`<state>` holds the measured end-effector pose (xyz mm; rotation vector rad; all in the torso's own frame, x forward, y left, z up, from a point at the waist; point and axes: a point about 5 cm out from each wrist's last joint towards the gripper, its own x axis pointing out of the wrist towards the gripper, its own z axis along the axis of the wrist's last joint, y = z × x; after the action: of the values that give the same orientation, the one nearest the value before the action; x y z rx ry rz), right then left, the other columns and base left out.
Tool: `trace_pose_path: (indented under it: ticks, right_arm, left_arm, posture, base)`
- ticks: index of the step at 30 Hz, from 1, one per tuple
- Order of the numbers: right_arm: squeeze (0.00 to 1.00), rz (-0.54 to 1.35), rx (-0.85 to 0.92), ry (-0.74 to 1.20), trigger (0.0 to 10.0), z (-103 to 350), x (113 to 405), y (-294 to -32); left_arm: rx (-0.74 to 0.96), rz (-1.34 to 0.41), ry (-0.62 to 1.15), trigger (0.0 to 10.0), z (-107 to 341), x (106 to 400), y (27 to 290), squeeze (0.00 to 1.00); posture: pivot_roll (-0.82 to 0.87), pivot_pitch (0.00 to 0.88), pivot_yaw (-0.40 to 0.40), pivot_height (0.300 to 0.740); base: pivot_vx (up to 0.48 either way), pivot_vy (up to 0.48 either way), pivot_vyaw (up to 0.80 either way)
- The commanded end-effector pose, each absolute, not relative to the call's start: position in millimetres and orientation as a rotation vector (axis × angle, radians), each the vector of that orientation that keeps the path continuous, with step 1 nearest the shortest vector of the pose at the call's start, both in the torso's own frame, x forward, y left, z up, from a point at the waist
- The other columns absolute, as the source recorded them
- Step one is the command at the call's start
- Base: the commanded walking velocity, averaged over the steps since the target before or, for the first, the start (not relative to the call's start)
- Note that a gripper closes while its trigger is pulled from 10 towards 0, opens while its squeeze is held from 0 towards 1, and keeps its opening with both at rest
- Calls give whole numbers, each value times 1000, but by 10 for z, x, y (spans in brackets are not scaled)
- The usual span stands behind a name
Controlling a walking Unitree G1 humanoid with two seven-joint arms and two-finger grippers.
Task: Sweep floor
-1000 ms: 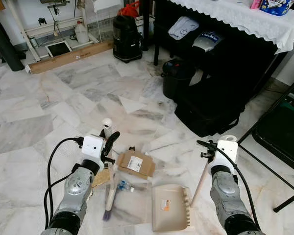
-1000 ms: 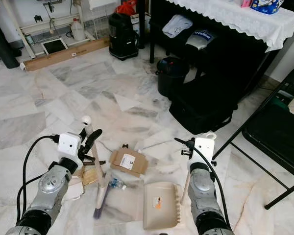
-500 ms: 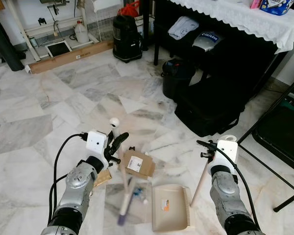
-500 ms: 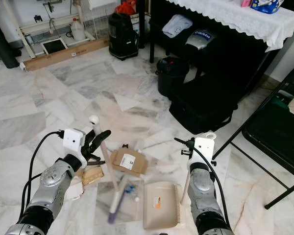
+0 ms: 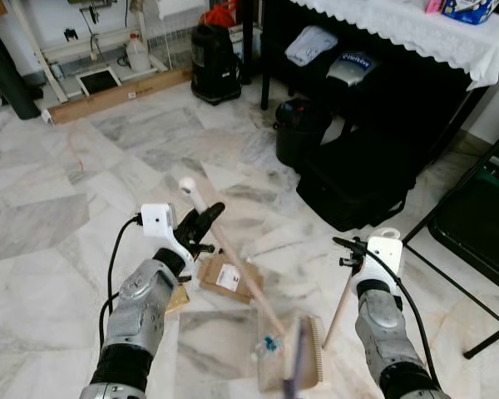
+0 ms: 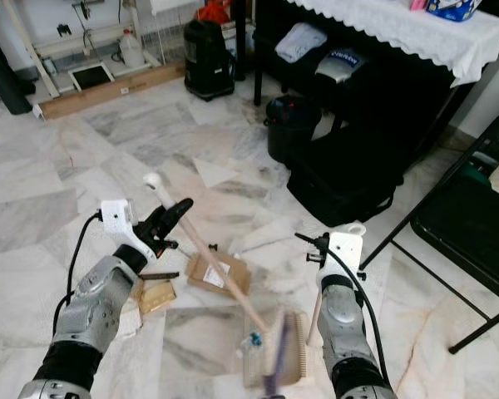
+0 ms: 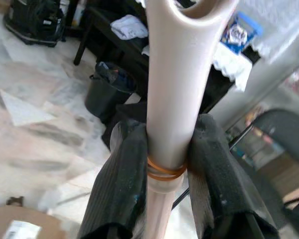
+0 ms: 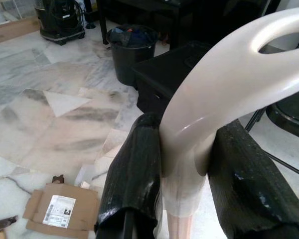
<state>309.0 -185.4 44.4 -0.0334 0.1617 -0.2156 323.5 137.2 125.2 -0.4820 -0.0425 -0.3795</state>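
Two grippers busy: left gripper (image 7: 167,164) clamped on broom handle (image 5: 233,262), bristles (image 5: 293,366) w/ blue scrap (image 5: 269,342) over dustpan (image 5: 312,362); right gripper (image 8: 184,164) squeezes dustpan handle (image 8: 224,89) between its fingers. Sweep-in step. Next, probably: cardboard (image 5: 223,278) beyond the pan.

You're over a grey-veined marble floor (image 5: 83,183); a black table (image 5: 374,75) with a white lace cloth (image 5: 416,33) stands ahead
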Motion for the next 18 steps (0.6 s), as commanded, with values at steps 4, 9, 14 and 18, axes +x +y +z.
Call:
trace_pose_path:
  ticks: [4,9,14,18]
  right_arm:
    - [0,-202,-30,199,10000,363,3053,-1802]
    - [0,-201,-29,201,10000,356,3047,-1790]
    - [0,-198,-28,201,10000,353,3047,-1786]
    - [0,-196,-28,201,10000,355,3050,-1781]
  left_arm:
    - [-477,-227,-188,10000,1558,3296,1611,0]
    - [-303,-92,-327,10000,1751,3257,1855,0]
    - [55,-192,-372,10000,1788,3146,1799,0]
    - [115,-248,-322,10000,1653,3121,1751,0]
  posture:
    - [-51,100,-5,740]
    - [-49,102,-5,740]
    - [-46,105,-5,740]
    - [-45,105,-7,740]
  base:
    - [0,0,0]
    - [0,0,0]
    - [0,0,0]
    - [0,0,0]
